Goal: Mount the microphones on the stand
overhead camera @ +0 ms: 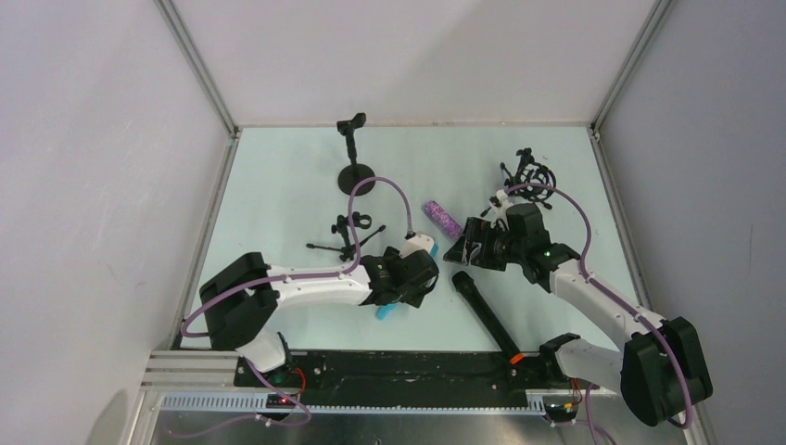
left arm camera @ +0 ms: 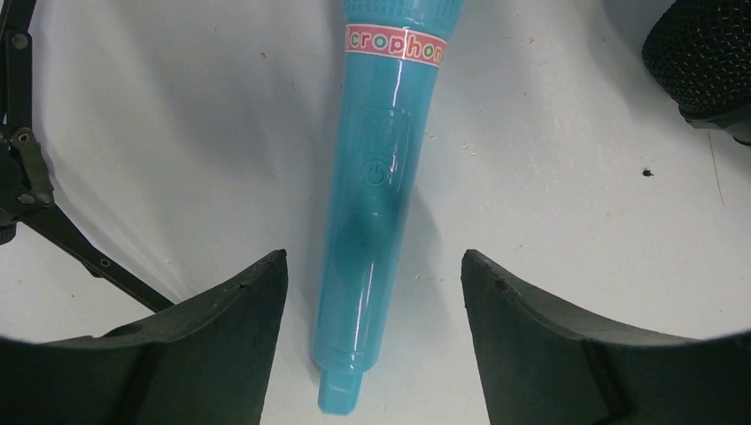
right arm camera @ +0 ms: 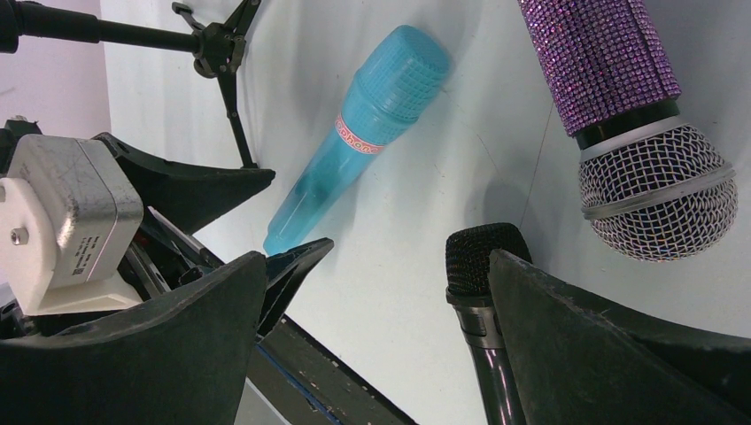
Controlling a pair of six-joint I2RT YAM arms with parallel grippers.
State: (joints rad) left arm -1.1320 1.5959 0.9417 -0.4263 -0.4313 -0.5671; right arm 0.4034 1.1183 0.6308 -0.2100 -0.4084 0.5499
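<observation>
- Light blue microphone (left arm camera: 376, 195): lies on table (left arm camera: 576, 221) between spread fingers of left gripper (left arm camera: 372, 266), untouched; runs lengthwise along them, tail toward wrist.
- Shows grille end only in right wrist view.
- Right gripper (right arm camera: 381, 266): gapes, empty.

Both arms stretch inward, left claw (left arm camera: 372, 258) and right claw (right arm camera: 376, 262) angled down, jaws spread wide.

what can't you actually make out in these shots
Blue microphone: head cut off by the top edge in the left wrist view; left arm covers its middle in the top view.
Purple microphone: tail cut off by the top edge, right wrist view.
Black microphone: body partly behind the right claw finger, right wrist view.
</observation>
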